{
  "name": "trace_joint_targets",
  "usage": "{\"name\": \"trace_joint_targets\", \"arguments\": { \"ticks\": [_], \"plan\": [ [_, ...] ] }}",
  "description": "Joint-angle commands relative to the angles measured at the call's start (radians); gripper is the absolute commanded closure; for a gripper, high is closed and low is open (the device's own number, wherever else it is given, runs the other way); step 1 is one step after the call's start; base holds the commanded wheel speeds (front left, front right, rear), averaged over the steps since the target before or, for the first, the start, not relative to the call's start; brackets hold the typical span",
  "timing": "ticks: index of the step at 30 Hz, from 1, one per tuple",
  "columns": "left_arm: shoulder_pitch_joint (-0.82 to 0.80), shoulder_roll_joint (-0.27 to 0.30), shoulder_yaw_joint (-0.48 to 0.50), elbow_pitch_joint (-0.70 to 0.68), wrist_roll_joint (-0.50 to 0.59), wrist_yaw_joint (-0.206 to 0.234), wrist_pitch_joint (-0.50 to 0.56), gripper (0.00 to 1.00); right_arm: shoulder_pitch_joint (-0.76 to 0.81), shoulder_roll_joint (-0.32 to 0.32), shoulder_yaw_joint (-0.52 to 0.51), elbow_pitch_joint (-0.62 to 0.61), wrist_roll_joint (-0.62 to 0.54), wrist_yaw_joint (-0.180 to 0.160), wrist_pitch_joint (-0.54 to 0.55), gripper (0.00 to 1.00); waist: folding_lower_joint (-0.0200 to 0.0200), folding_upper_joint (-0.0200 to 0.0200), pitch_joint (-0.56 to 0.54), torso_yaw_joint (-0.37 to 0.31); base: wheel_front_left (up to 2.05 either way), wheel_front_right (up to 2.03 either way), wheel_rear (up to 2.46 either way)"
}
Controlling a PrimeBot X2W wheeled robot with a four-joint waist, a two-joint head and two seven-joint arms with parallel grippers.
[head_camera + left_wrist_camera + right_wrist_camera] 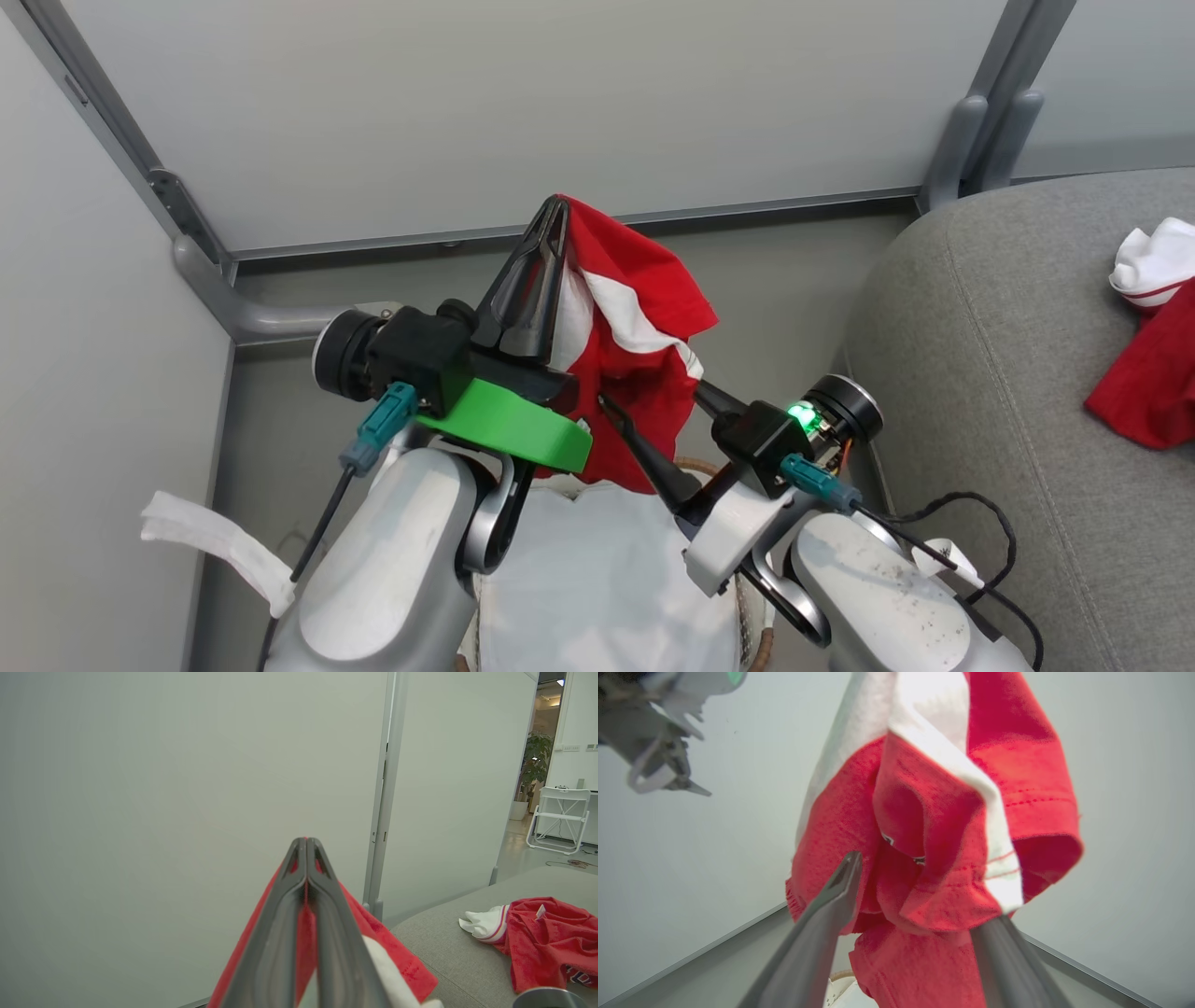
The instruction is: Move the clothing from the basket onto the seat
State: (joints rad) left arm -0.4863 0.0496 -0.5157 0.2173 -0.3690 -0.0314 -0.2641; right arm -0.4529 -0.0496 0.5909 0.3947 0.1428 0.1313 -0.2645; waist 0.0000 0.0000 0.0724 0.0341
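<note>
The clothing (644, 308) is held aloft, pinched at its top edge between the pressed-together fingers of the left gripper (557, 210). It hangs above the basket (762, 644), in which a white liner (597, 579) is seen. The right gripper (651, 397) is spread wide, its fingers set on either side of the hanging lower folds; contact there cannot be judged with certainty. A second red garment (1144, 383) is laid on the seat (980, 327), to the right.
</note>
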Motion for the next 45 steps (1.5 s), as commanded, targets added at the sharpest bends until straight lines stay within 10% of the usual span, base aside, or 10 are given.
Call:
{"name": "trace_joint_targets", "arguments": {
  "ticks": [1, 26, 27, 28, 45],
  "plan": [
    [-0.014, 0.002, -0.002, 0.001, -0.007, 0.004, 0.0, 1.0, -0.011, -0.003, -0.002, 0.007, 0.018, -0.001, 0.0, 1.0, 0.0, 0.0, -0.001, 0.003, 0.0, 0.0, 0.0],
    [-0.007, 0.002, 0.013, 0.016, -0.01, 0.013, 0.0, 1.0, 0.003, -0.003, -0.01, 0.013, 0.052, -0.001, 0.0, 1.0, 0.0, 0.0, 0.007, -0.021, 0.0, 0.0, 0.0],
    [-0.004, 0.002, 0.013, 0.019, -0.017, 0.013, 0.0, 0.16, 0.004, -0.003, -0.012, 0.009, 0.054, -0.001, 0.0, 1.0, 0.0, 0.0, 0.008, -0.022, 0.0, 0.0, 0.0],
    [0.001, 0.002, 0.007, 0.034, -0.016, 0.017, 0.0, 0.0, 0.009, -0.003, -0.015, -0.003, 0.056, -0.001, 0.0, 1.0, 0.0, 0.0, 0.01, -0.025, 0.0, 0.0, 0.0],
    [0.066, 0.003, 0.1, 0.128, 0.078, -0.028, 0.0, 0.0, 0.059, -0.003, -0.059, -0.143, 0.06, -0.001, 0.0, 1.0, 0.0, 0.0, 0.015, -0.211, 0.0, 0.0, 0.0]
  ]
}}
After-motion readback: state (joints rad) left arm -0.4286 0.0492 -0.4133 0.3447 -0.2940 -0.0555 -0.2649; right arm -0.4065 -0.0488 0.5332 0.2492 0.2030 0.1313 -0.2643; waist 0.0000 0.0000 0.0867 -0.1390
